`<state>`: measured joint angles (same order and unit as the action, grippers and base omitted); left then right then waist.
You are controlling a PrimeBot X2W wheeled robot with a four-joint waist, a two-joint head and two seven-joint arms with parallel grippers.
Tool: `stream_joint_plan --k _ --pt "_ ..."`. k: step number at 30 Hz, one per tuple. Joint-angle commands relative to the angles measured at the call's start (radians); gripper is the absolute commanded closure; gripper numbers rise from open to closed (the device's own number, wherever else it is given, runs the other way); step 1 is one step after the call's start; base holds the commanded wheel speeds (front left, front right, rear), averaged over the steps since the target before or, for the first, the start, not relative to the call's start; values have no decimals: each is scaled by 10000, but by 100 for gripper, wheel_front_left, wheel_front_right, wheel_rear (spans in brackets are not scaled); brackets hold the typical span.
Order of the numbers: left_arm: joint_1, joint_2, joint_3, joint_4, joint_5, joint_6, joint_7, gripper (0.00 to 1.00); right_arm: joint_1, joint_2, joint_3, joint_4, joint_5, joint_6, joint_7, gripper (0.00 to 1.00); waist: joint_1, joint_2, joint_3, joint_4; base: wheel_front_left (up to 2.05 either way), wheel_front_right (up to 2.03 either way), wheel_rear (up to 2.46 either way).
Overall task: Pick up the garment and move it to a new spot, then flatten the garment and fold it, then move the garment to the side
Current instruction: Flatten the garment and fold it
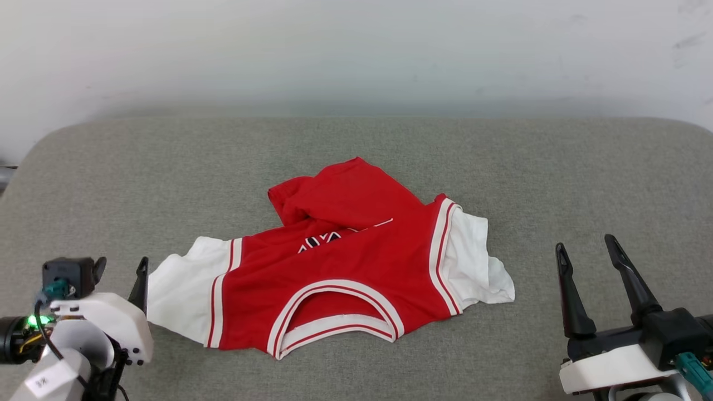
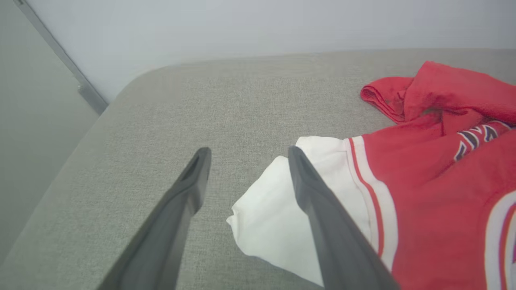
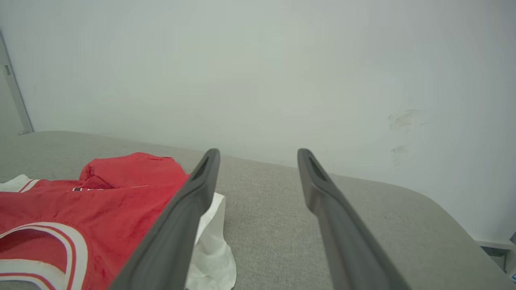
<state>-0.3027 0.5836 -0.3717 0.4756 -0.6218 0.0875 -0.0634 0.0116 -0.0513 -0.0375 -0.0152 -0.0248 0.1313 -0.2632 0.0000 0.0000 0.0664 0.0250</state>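
Observation:
The garment point(image 1: 356, 262), a red jersey T-shirt with white sleeves and striped trim, lies crumpled in the middle of the grey padded surface point(image 1: 167, 167). Its collar faces me and its lower part is folded back over the black lettering. My left gripper point(image 1: 121, 270) stands open just left of the white sleeve point(image 2: 274, 217), holding nothing. In the left wrist view that sleeve's edge lies between and under the left gripper's point(image 2: 248, 151) fingers. My right gripper point(image 1: 585, 245) is open and empty, a little right of the other sleeve point(image 3: 209, 249). In the right wrist view the garment point(image 3: 100, 193) shows left of the right gripper point(image 3: 259, 152).
A pale wall point(image 1: 356, 50) rises right behind the surface's far edge. The surface has rounded corners point(image 2: 133, 84), and a grey strip point(image 2: 60, 56) runs down the wall past its left corner. Bare fabric lies on both sides of the shirt.

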Motion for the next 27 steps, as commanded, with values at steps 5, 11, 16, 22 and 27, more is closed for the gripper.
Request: stream_joint_plan --k 5,11,16,22,27 --pt "857 -325 358 -787 281 911 -1446 0 -286 -431 90 -296 -174 -9 -24 0 0 0 -224 242 0 0 0" --pt "1742 -686 870 -1924 751 1796 -1982 0 -792 -1587 670 -131 28 -9 -24 0 0 0 -241 447 0 0 0" --pt "2394 -1086 1382 -3023 1336 2232 -2032 0 -1274 -2617 1486 267 415 -9 80 0 0 0 -227 588 0 0 0" --pt "3371 -1876 1982 -4365 2331 2380 -2017 0 -2130 -4439 3439 376 1821 -10 1676 0 0 0 -105 814 0 0 0" --pt "3584 -2430 2169 -4689 2913 2130 -2019 0 -2915 -6139 5436 296 3314 -10 3738 0 0 0 139 1038 0 0 0"
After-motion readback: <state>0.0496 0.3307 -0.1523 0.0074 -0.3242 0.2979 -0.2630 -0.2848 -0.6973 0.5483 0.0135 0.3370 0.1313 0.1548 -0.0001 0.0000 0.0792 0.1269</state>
